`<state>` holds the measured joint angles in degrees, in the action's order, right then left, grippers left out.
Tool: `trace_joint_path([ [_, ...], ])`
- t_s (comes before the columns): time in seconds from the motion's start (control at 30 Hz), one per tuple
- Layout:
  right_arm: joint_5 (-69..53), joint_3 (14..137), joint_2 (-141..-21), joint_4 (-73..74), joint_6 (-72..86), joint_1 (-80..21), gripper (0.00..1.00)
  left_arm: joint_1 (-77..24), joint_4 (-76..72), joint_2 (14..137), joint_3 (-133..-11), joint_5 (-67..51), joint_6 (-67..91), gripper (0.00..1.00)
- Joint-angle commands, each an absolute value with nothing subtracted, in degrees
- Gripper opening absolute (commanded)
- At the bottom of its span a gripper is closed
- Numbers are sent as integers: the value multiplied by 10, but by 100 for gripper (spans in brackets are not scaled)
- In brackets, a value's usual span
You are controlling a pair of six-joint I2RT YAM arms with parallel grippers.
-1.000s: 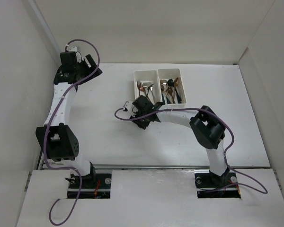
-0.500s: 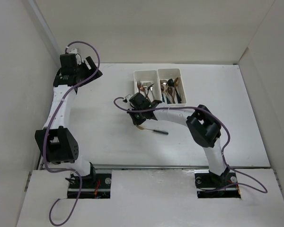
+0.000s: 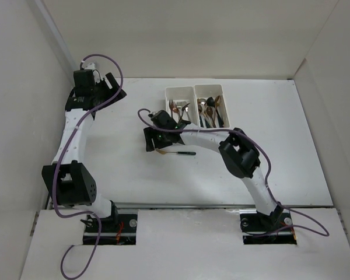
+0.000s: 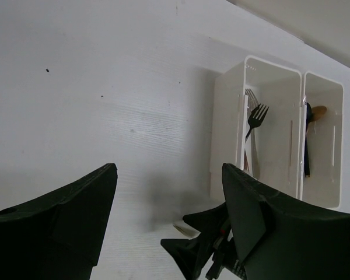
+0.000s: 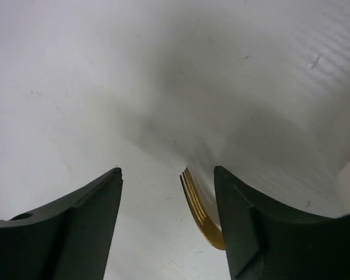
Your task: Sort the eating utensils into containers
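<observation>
Nearly there, by the look of it. The top view showed just one loose utensil on the desk (image 3: 280, 163): a fork (image 3: 176, 153) w/ gold head and black handle. It lay flat, near of the bins and a bit left, apart from them. The rest sat in the two bins at the far middle. Forks (image 3: 175, 107) were in the left bin (image 3: 179, 88) and spoons (image 3: 209, 109) in the right bin (image 3: 209, 86), as far as that small view let me tell. The left wrist view backed this up, w/ fork tines showing in the left bin.

The right end effector (image 3: 153, 139) hung low over the fork's gold end, the handle pointing right. In its wrist view the jaws were released and wide apart. The gold tines lay btwn them, close to one finger (image 5: 245, 233) but touching neither, as far as I could see. So no grip yet, i.e. the fork rested on the desk.

The left end effector (image 3: 112, 87) sat at the far left, away from the work, jaws released w/ nothing btwn them.

Done, prob.: all but one piece binned. Left to do: close on the fork, lift it, and carry it to the left bin w/ the other forks. Watch-out: the fork is thin, flat on the desk and off-centre in the jaws, so it may slide or pivot when they close.
</observation>
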<state>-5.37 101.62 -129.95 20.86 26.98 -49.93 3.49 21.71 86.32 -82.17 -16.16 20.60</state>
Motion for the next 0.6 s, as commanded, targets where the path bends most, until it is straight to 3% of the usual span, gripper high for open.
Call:
trace_joint_path([
  [0.0,-53,1003,-1264,207,261,-503,71,37,202,825,-820,-173,205,69],
  [0.1,-25,976,-1211,220,199,-503,78,37,202,825,-815,-178,205,69],
  [0.27,11,912,-1149,286,78,-503,79,37,197,820,-815,-184,205,69],
  [0.57,18,837,-1131,265,71,-503,79,37,197,820,-815,-195,205,69],
])
